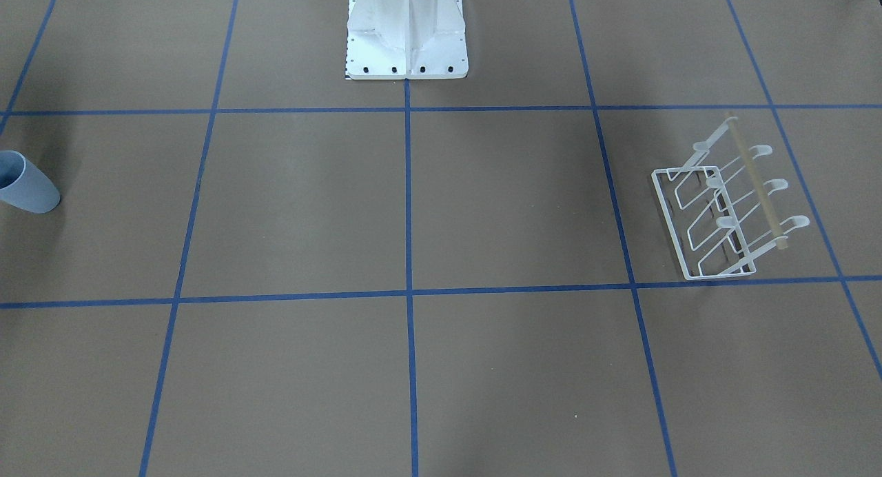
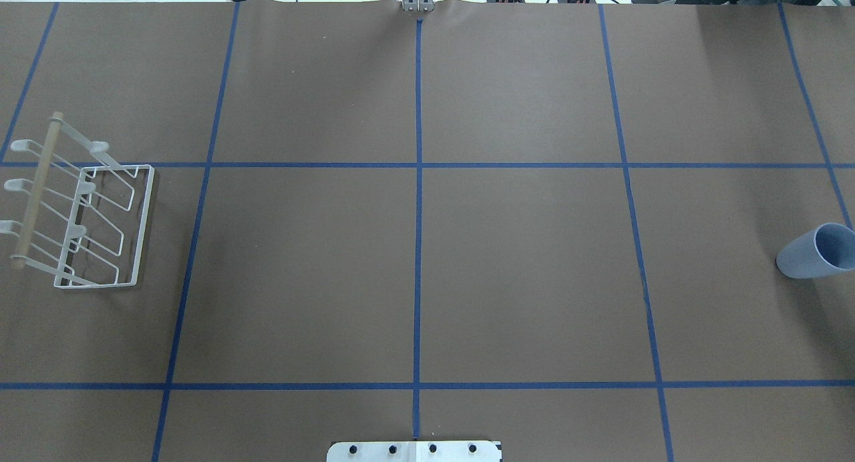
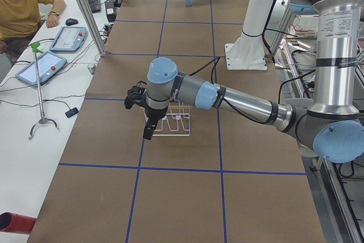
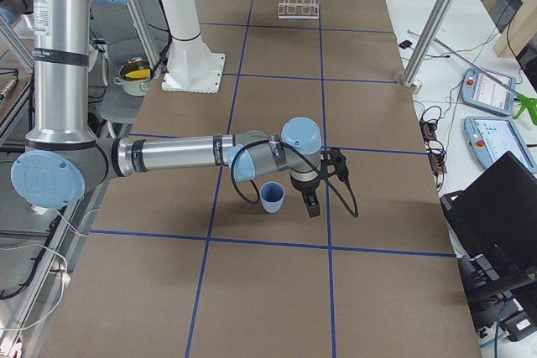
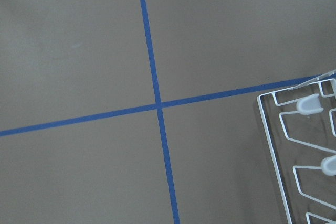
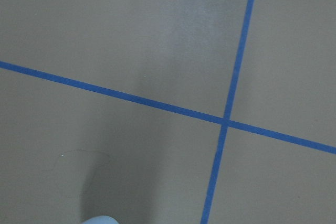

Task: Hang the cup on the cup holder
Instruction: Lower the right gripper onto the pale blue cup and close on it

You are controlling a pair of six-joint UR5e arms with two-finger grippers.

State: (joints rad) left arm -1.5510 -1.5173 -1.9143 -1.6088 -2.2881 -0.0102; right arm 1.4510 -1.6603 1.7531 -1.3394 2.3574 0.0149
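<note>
Nearest in the right-end view, the right gripper point(image 4: 310, 200) hangs just beside the pale-blue tumbler point(image 4: 272, 197), which stands upright, mouth up, at the robot's right end of the table point(image 2: 521, 268). Whether its fingers are apart or together cannot be told from here. The tumbler is smooth, tapered and handleless, so a pinch low on the wall may squeeze it upward and out, and a sideways brush on approach may topple it. Far off at the opposite end stands the white wire cup rack point(image 2: 80, 215), with the left gripper point(image 3: 149, 129) hanging near it, its finger state equally unreadable. The long carry, perhaps with a hand-over, risks a drop. The tumbler must also be turned mouth down, and a misaimed push may slide or tip the light rack. Counted: one tumbler, one rack, six rounded prong tips point(image 1: 777, 185), one wooden dowel point(image 1: 756, 180), two arms
</note>
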